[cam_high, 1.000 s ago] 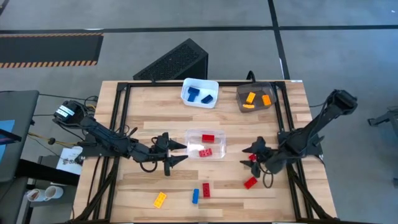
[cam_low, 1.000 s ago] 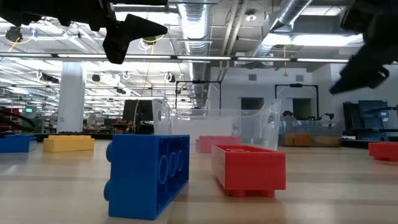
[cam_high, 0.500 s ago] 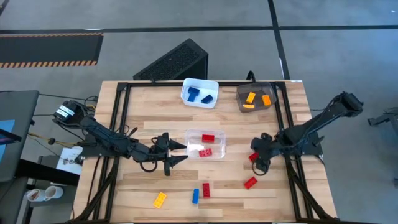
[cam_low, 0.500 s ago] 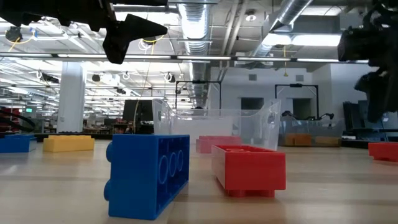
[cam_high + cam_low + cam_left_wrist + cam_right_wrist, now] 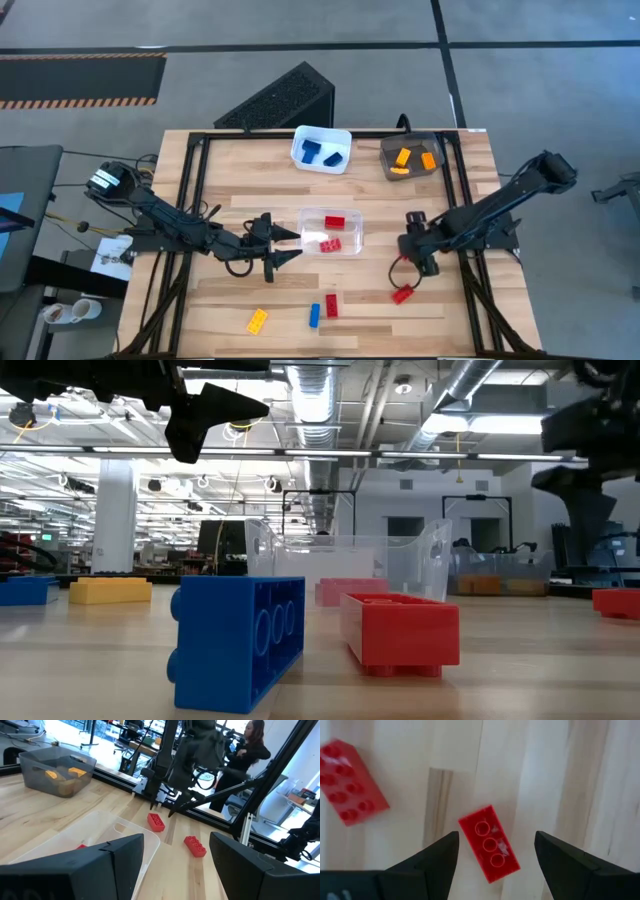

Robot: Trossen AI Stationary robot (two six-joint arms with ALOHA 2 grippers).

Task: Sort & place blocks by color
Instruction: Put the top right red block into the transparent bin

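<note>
My table is pale, striped wood inside a black frame. Both my arms are dark, and the fingers at my right wrist are black. Between them lies a red brick, hollow side up, with a second red brick nearby showing its studs. The white bin carries blue bricks, the grey bin orange ones, and the clear bin red ones. Loose on the wood sit a yellow-orange brick, a blue brick and a red one (those last two side by side). The floor is grey, with an orange-and-black hazard stripe.
</note>
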